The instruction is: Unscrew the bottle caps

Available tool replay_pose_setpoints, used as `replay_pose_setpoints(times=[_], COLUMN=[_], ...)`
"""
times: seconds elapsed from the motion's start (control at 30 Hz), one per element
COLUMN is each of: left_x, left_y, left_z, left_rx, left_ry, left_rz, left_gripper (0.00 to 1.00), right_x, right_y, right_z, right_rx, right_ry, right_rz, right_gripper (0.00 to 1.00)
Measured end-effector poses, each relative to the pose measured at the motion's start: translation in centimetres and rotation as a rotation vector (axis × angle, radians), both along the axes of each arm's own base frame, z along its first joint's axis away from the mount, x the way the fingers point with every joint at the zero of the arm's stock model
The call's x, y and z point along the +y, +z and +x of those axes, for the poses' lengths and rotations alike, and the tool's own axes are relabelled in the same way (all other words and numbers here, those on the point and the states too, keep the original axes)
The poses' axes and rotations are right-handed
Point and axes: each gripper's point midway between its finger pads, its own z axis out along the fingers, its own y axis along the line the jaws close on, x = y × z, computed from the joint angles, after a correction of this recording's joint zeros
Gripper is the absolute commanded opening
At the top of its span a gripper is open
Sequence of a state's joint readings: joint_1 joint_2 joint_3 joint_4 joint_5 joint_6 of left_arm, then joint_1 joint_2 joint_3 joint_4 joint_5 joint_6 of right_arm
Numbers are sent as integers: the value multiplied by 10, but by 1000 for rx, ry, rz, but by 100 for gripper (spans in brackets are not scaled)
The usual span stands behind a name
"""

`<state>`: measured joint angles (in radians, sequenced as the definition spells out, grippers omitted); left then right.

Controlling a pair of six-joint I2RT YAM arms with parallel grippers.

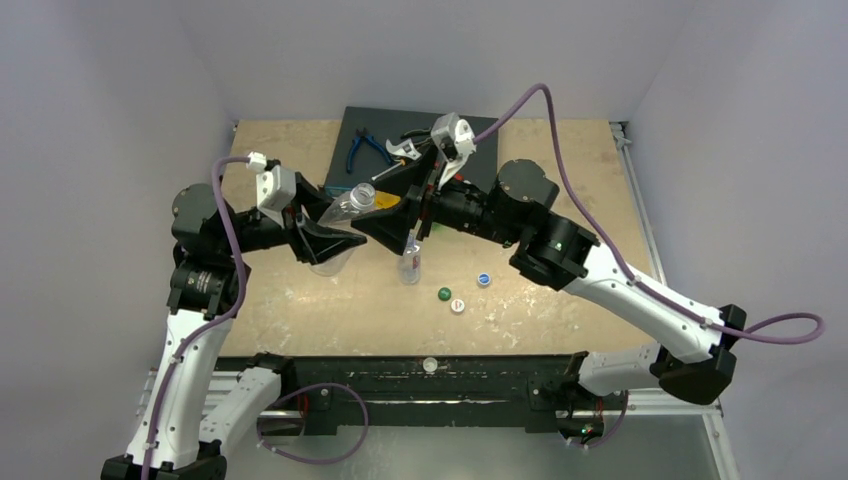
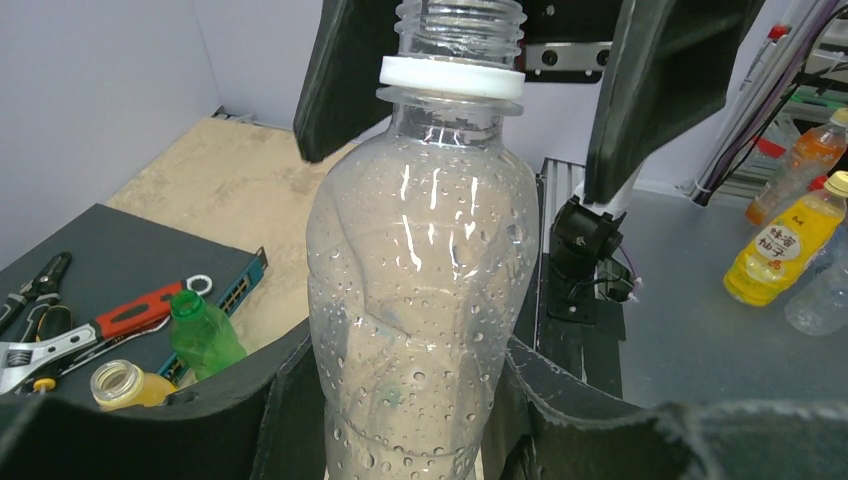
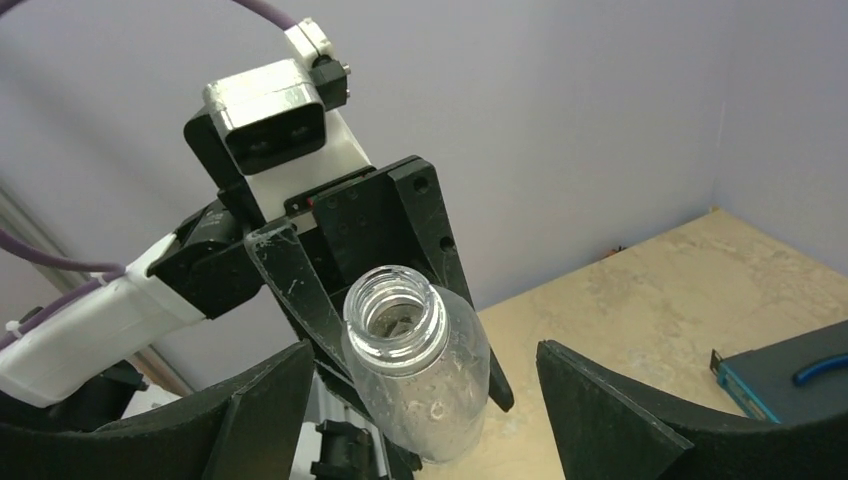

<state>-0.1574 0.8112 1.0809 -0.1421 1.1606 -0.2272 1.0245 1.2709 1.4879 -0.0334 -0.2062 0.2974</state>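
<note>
The bottle [image 2: 420,280] is clear glossy plastic (droplet-beaded), the fingers [image 2: 250,430] matt black, the tabletop [image 1: 540,310] rough pale wood

A robotics lab: walled-in plywood table [image 1: 330,320], aluminium framing [image 1: 650,402], hand tools [image 1: 365,150].

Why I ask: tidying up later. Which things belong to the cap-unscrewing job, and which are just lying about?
Job: large clear bottle in the left tool; small clear bottle; green bottle; orange-yellow bottle; blue cap; green cap; white cap.
Lying about: blue-handled pliers; red-handled wrench; dark box under them.
</note>
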Motion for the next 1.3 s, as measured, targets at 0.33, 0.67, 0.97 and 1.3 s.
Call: replay_pose_setpoints(times=[0.33,0.67,0.97,1.3], left_x=[0,0,11,46], left_y=[-6,-15,-39,-95], left_z=[0,0,54,109], left_rx=[18,62,240,353], left_ry=[-6,-2,228,527], left_rz=[4,18,68,241], left_gripper=[29,98,100,100], right_x=[24,21,-42,-118], right_y=[-5,-7,-29,-117], right_z=[2,10,53,105], right_rx=[12,24,11,96], right_ry=[22,-32,-295,-590], right_rz=[2,2,-118,-306], right_gripper=[39,23,18,18])
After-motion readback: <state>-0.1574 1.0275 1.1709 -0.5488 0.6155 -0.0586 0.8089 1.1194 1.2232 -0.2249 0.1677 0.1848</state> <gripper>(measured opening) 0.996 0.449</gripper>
